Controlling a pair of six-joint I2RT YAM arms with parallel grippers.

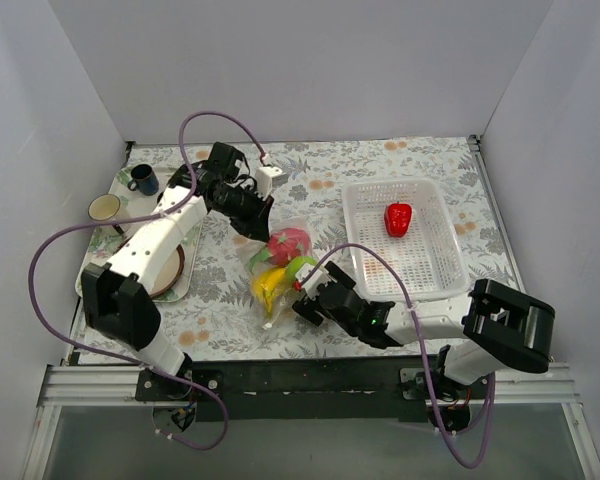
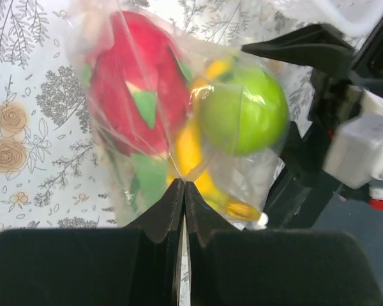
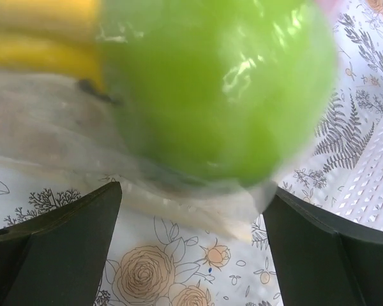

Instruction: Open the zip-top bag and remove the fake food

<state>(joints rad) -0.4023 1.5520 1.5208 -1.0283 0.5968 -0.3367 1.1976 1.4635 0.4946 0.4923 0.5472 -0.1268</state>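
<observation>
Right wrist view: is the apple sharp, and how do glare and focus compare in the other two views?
Right wrist: the apple sits too close and is blurred, with white glints. Left wrist: glare streaks run across the bag over the pink fruit, apple edges soft. Top: even light, sharp, soft shadows only.

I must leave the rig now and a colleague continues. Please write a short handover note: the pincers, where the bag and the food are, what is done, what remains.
Left pincer: shut on a fold of the zip-top bag.
Right pincer: open, fingers either side of the green apple, gripping nothing.
Things: green apple, banana and pink-red fruit are inside the bag, held up between the arms. The red pepper lies in the white basket.
Done: the pepper is out.
Remains: three pieces to remove. Whether the zip is open cannot be seen.
</observation>
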